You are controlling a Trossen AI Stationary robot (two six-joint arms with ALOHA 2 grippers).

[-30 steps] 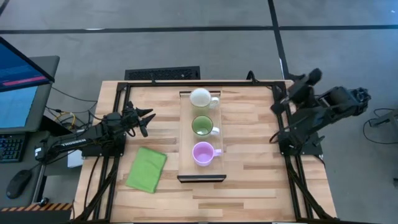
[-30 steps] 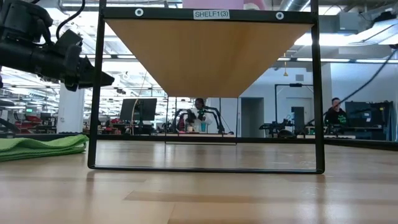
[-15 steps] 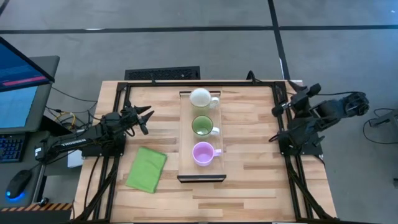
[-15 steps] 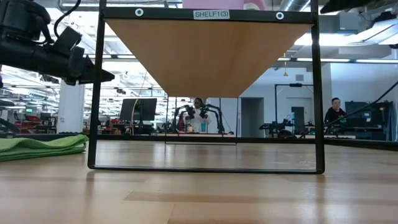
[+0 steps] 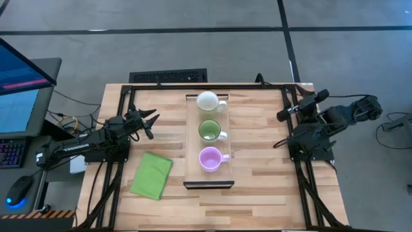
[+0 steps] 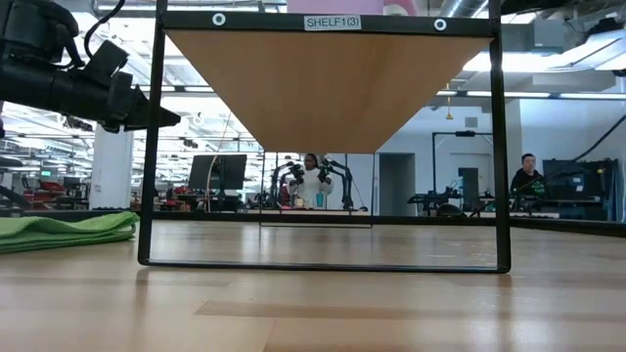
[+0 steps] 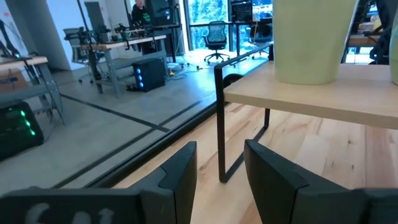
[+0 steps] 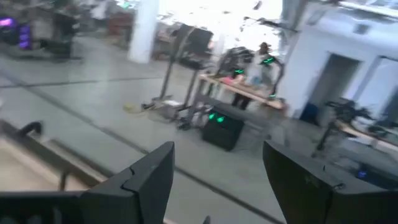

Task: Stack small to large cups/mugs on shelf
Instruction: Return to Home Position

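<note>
Three mugs stand in a row on the long shelf [image 5: 193, 174], handles toward the table's right: white [image 5: 207, 101] at the far end, light green [image 5: 208, 130] in the middle, light purple [image 5: 210, 158] toward the near end. My left gripper [image 5: 152, 122] is open and empty, left of the shelf and level with the green mug. Its wrist view shows the shelf's end frame [image 7: 219, 118] and a pale mug's base [image 7: 308, 43] on the board. My right gripper [image 5: 282, 116] is open and empty at the table's right edge, pointing out past the far edge.
A folded green cloth [image 5: 152, 175] lies on the slatted tabletop [image 5: 257, 187] left of the shelf's near end and also shows in the low view [image 6: 64, 230]. A monitor and keyboard stand off the table's left. People and desks show in the room beyond.
My right arm has come down and settled at the table's right edge. Its gripper has moved a little toward the table's left and near edges and tipped to point more level. The mugs and my left gripper have kept still.
</note>
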